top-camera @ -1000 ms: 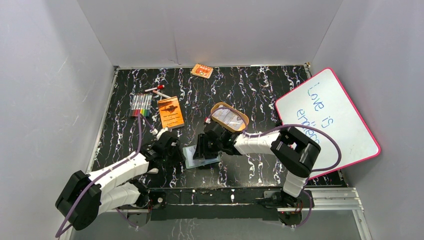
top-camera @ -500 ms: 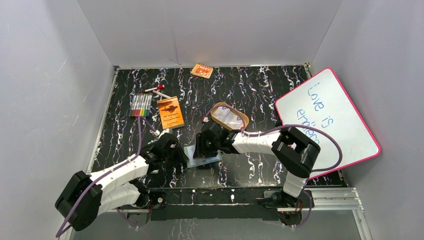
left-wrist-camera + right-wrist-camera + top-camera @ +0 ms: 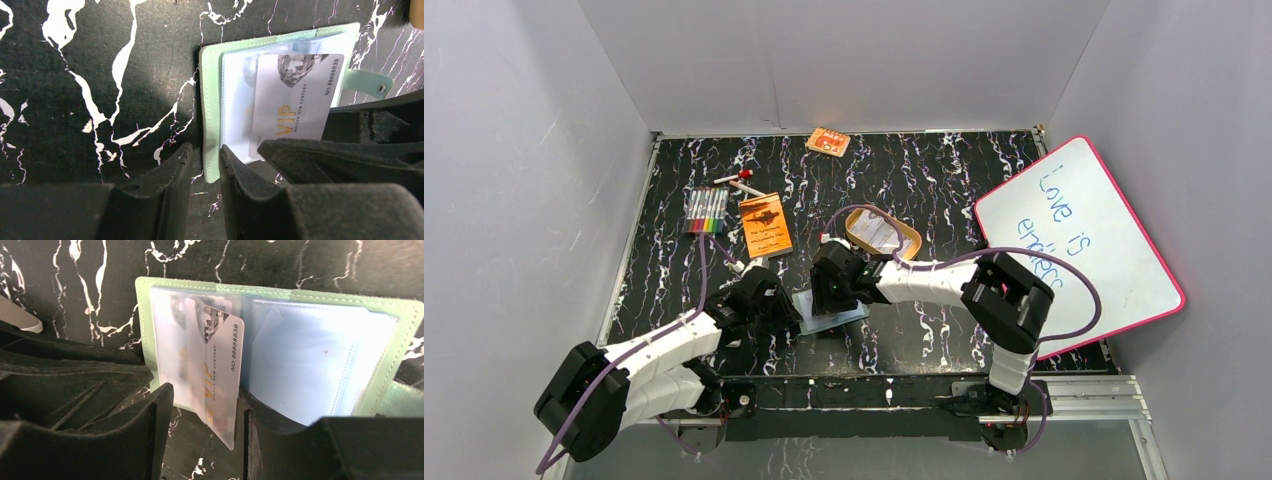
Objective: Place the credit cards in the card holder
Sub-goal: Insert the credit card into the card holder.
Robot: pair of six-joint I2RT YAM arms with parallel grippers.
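Low and centre in the overhead view, the card holder (image 3: pixel 829 312) lies open on the black marbled table (image 3: pixel 944 180), with both of my arms bent in over it. One credit card (image 3: pixel 220 355), pale and printed VIP, stands part-way into a clear sleeve on the left half of the holder as the right wrist camera frames it. Its lower end is tilted up out of the pocket.

The right gripper (image 3: pixel 205 400) has its jaws apart to either side of that free end. One card edge looks to be against a finger and the other shows a sliver of gap, so I cannot tell whether it is truly clamped. The left gripper (image 3: pixel 206 152) has its jaws nearly together astride the green cover edge, at the lower middle of its own view. Whether they pinch it I cannot tell either.

I judge the step in hand to be seating this card, with the left side there to steady the holder. Next I would want the cover pinned firmly, then a push along the sleeve's line — flat, not twisted, or the card may buckle the plastic or drag the holder. Up and right of the holder sits the tan oval tray (image 3: pixel 911 240) with something pale inside, too small to make out.
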